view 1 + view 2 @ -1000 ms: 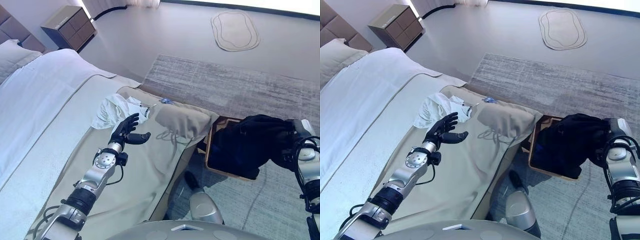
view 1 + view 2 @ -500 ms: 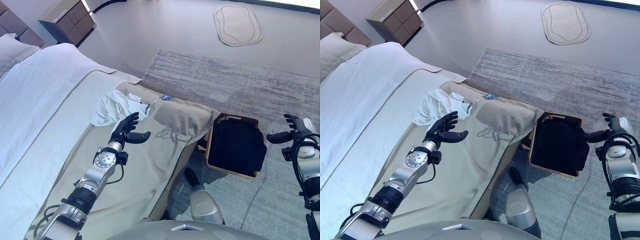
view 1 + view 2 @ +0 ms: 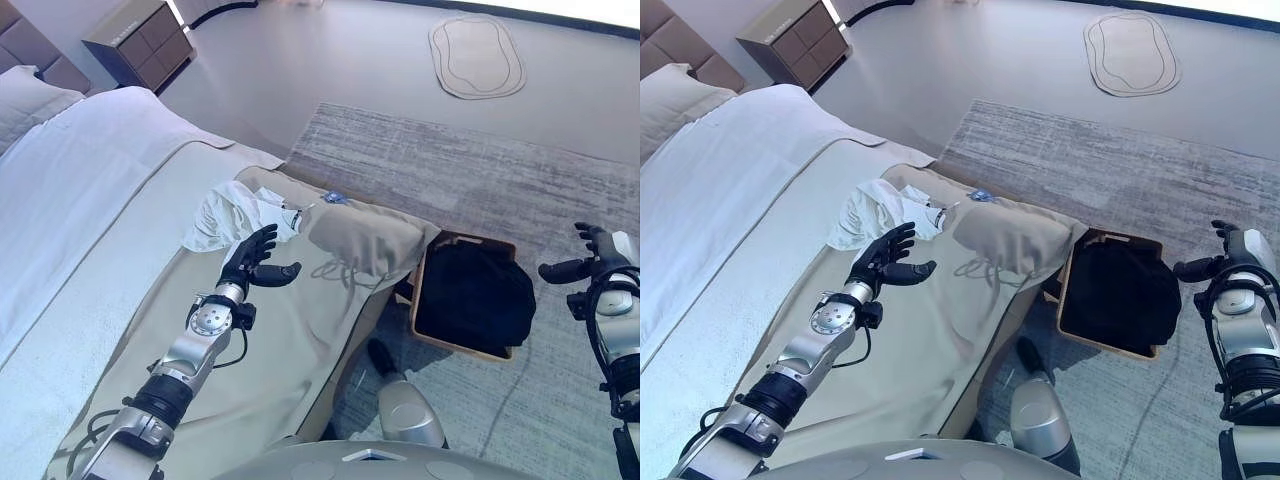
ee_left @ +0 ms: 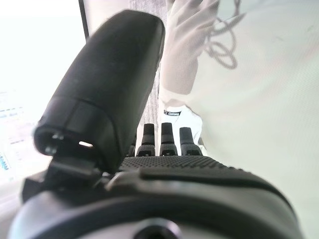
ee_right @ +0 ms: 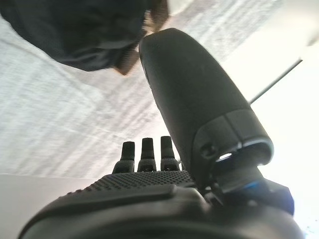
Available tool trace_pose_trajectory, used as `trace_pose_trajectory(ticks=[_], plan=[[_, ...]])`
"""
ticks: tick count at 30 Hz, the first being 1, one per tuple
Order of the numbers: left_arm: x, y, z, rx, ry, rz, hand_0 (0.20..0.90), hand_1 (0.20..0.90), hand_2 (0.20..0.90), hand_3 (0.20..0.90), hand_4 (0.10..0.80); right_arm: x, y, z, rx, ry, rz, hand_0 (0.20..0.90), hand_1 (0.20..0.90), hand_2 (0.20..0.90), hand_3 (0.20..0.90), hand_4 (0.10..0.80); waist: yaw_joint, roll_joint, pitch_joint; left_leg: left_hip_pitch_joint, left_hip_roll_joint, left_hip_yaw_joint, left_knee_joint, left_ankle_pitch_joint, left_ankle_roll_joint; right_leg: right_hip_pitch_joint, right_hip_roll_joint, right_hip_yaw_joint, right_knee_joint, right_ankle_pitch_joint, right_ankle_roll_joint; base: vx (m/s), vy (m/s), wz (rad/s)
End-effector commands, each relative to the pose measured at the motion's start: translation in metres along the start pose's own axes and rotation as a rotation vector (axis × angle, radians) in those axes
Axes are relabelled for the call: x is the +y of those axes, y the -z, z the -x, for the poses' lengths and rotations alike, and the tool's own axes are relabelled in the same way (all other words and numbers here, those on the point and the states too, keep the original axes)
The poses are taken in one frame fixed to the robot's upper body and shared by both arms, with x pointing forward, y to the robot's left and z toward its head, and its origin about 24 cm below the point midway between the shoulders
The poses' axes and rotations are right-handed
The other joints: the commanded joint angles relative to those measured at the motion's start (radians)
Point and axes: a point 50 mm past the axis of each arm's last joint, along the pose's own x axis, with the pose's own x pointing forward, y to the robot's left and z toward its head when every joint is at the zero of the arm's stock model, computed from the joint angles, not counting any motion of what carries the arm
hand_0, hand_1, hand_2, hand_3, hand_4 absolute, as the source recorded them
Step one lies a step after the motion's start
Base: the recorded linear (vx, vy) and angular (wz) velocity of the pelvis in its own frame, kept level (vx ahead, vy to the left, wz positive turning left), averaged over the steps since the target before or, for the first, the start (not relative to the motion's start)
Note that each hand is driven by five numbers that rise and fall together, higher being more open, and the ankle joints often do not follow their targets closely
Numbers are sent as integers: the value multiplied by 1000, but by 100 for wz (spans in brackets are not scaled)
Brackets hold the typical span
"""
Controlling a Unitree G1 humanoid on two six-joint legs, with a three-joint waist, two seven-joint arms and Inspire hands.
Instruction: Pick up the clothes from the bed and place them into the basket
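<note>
Dropped into the basket (image 3: pixel 497 352), the dark garment (image 3: pixel 473 295) is released by the right hand (image 3: pixel 592 254), fingers spread, while the open-fingered left hand (image 3: pixel 255 262) is poised by the white garment (image 3: pixel 232 214), to be grasped next.

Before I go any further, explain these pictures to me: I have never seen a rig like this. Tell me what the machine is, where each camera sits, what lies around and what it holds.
This is a two-legged humanoid robot with two silver-grey arms ending in dark hands. Two pictures come from a stereo camera on its head, looking down. The other two come from cameras on its wrists, so each shows its own hand from very close.

The left hand hovers over the bed with relaxed fingers, just short of a crumpled white garment. A beige bedspread lies at the bed's edge.

On the floor beside the bed stands a basket with dark clothes inside. The right hand is open beside the basket. Neither hand holds anything.
</note>
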Motion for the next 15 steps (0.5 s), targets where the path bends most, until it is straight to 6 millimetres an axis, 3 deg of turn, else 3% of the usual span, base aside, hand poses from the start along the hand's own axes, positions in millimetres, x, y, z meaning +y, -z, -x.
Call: trace_pose_trajectory(ticks=[1, 5, 7, 15], plan=[[12, -16, 5, -130, -53, -19, 900, 900, 900, 900, 800, -34, -57, -5, -247, 153, -13, 900, 900, 900, 900, 800, 61, -91, -131, -83, -22, -110, 128, -94, 34, 62, 13, -112, 38, -91, 5, 25, -41, 13], [15, -16, 6, -127, -68, -11, 900, 900, 900, 900, 800, -35, -94, -4, -344, 166, -63, 900, 900, 900, 900, 800, 105, -104, -133, -93, -26, -144, 126, -83, 25, 78, 9, -152, 32, -99, -6, -8, -37, 27], [17, -13, 5, -115, -72, -8, 900, 900, 900, 900, 800, -37, -129, -3, -437, 221, -90, 900, 900, 900, 900, 800, 149, -111, -134, -108, -31, -176, 123, -73, 18, 87, 4, -190, 28, -108, -12, -18, -37, 30], [23, 10, 14, -49, -57, -27, 900, 900, 900, 900, 800, -52, -196, 4, -595, 310, -72, 900, 900, 900, 900, 800, 260, -121, -129, -130, -38, -274, 113, -40, -1, 120, -14, -295, 37, -139, -32, 57, -29, 55]])
